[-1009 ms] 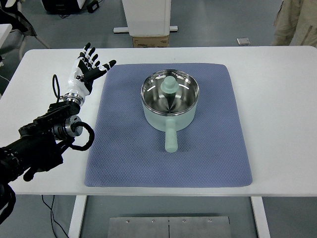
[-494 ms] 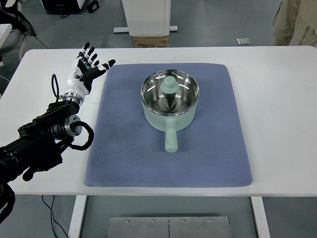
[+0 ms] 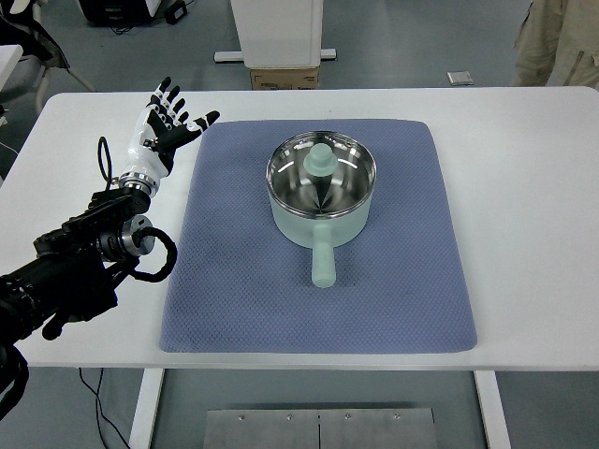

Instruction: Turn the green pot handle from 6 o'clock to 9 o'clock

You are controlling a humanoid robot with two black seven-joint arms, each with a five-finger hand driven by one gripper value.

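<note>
While sitting mid-mat, slightly toward the far edge: green pot (image 3: 321, 198), handle (image 3: 323, 261) pointing at the near worktop (image 3: 533, 234) edge. Underneath, blue mat (image 3: 243, 281). Off the mat's far-left corner, left robot hand (image 3: 161, 131), fingers spread, holding nothing.

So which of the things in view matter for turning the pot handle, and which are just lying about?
For the job:
- green pot
- its handle, pointing at 6 o'clock
- left robot hand, open, left of the blue mat

Lying about:
- cardboard box beyond the table
- person, top right
</note>
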